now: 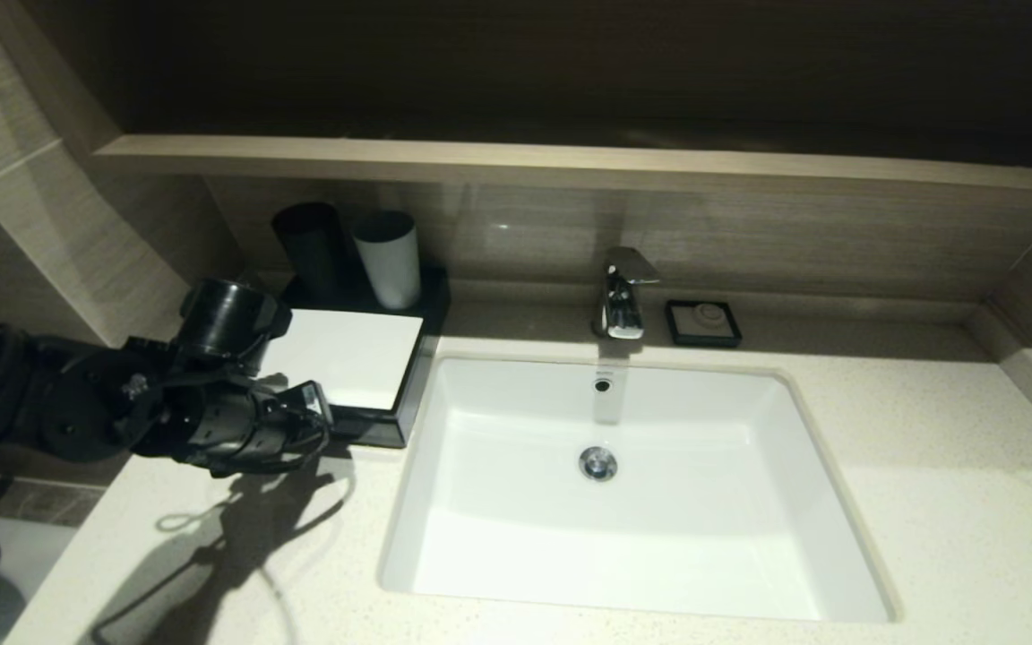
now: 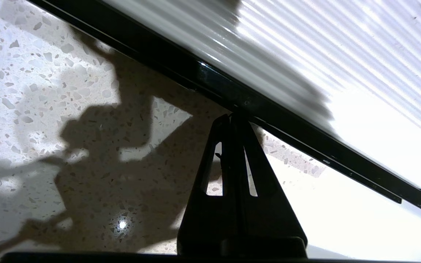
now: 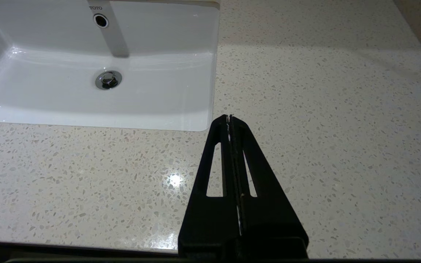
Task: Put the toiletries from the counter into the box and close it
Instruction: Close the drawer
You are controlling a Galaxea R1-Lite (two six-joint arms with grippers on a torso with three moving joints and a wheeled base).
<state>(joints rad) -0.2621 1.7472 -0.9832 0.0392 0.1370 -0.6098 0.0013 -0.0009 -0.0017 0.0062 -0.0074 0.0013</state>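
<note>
The left gripper (image 2: 232, 117), fingers pressed together, seems to touch the front edge of the low black white-topped box (image 1: 346, 358). The right gripper (image 3: 229, 117), fingers also together, hovers over the speckled off-white stone counter (image 3: 323, 109).

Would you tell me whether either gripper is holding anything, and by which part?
Nothing is held. The left gripper is shut, its tip at the box's black front edge; the right gripper is shut and empty over the counter.

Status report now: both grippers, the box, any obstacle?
Left gripper shut, tips at front edge of the low black box with white top panel. Right gripper shut, empty, above speckled stone counter. Drawer looks closed, no toiletries visible, nothing in the way.
</note>
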